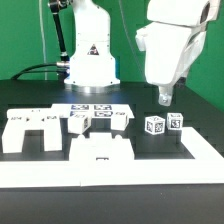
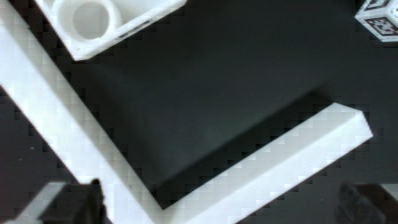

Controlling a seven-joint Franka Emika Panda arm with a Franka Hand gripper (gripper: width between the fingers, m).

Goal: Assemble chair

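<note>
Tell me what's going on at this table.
The white robot arm's two-finger gripper hangs open and empty above the black table, close to the small white tagged cubes at the exterior view's right. It is handling nothing. The white plastic chair pieces lie loose: a blocky white legged piece at the exterior view's left and a hollow, blocky white piece in front, inside the long white border frame. Assembly does not look started.
</note>
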